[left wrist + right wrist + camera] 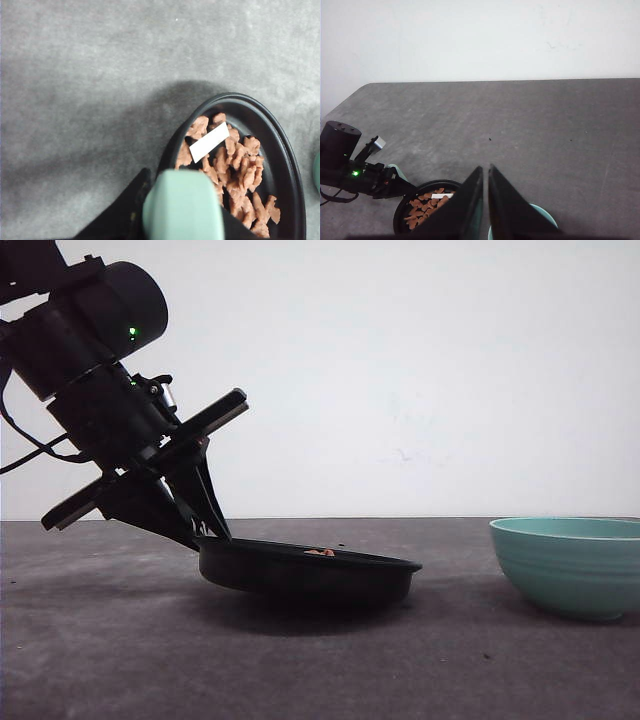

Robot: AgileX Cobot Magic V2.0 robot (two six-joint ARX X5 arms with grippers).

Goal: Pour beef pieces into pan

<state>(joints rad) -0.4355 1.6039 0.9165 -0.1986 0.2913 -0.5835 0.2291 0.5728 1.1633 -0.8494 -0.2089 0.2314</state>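
The black pan (310,575) is tilted, its handle side raised and its far side low by the table. My left gripper (205,530) is shut on the pan's mint-green handle (182,207), one dark finger (125,212) on each side. The reddish-brown beef pieces (240,170) lie heaped inside the pan (287,150), with a white strip (209,142) on top. A few beef pieces (320,552) peek over the rim. My right gripper (486,170) hangs high above the table, shut, with nothing between its fingers. Below it are the pan (402,212) and the beef pieces (427,202).
A teal ribbed bowl (570,565) stands to the right of the pan, and its rim (542,212) shows behind my right fingers. The left arm (350,165) reaches in from the left. Dark grey tabletop (450,660) lies bare in front, with a white wall behind.
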